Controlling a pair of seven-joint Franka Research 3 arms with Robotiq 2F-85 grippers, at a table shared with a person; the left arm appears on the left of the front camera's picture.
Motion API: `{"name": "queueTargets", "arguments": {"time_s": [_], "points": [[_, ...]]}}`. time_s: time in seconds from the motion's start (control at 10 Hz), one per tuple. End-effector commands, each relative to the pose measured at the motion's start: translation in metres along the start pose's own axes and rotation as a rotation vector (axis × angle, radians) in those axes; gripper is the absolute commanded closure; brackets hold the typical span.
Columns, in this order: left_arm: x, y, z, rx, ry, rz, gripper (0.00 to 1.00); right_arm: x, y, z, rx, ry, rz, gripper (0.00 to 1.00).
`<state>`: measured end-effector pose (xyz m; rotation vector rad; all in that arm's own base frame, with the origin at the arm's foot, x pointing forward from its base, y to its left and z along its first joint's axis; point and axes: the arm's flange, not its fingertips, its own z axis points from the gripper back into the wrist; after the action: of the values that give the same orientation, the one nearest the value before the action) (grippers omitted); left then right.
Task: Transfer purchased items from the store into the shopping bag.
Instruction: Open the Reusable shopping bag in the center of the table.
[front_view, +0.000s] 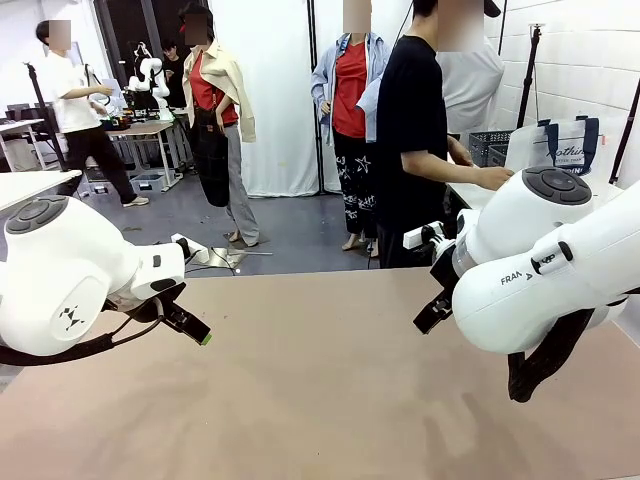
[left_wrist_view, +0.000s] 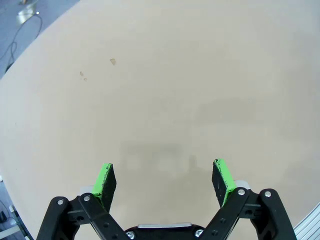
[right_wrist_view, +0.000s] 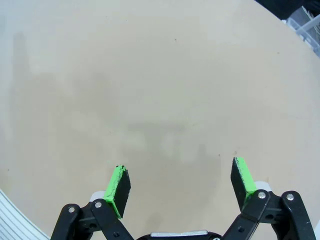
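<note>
- The left end effector (left_wrist_view: 165, 172), black with green pads — jaws spread wide, holding nothing, above the beige counter (left_wrist_view: 175, 75).
- The right end effector (right_wrist_view: 180, 175) — jaws equally wide and empty over the same counter.
- The translucent clear plastic shopping bag with dark navy strap handles (front_view: 562, 148) stands upright at the far right, beyond the right arm (front_view: 560, 265).
- A person in a black T-shirt (front_view: 410, 120), one hand (front_view: 494, 178) just beside the bag.

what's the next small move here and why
Probably wait, jaws open: the left gripper and right gripper hang open over bare table, while the shopping bag stands off at the far right by the person's hand. No item lies near either gripper yet.
</note>
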<state>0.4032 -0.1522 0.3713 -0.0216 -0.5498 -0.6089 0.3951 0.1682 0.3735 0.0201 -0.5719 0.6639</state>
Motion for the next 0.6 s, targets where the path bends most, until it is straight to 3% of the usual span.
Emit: {"name": "queueTargets", "arguments": {"time_s": [0.0, 0.5], "points": [[-0.0003, 0.001, 0.0, 0.0, 0.0, 0.002, 0.0, 0.0, -0.0001, 0.0, 0.0, 0.0, 0.0, 0.0], [-0.0003, 0.001, 0.0, 0.0, 0.0, 0.002, 0.0, 0.0, -0.0001, 0.0, 0.0, 0.0, 0.0, 0.0]]}}
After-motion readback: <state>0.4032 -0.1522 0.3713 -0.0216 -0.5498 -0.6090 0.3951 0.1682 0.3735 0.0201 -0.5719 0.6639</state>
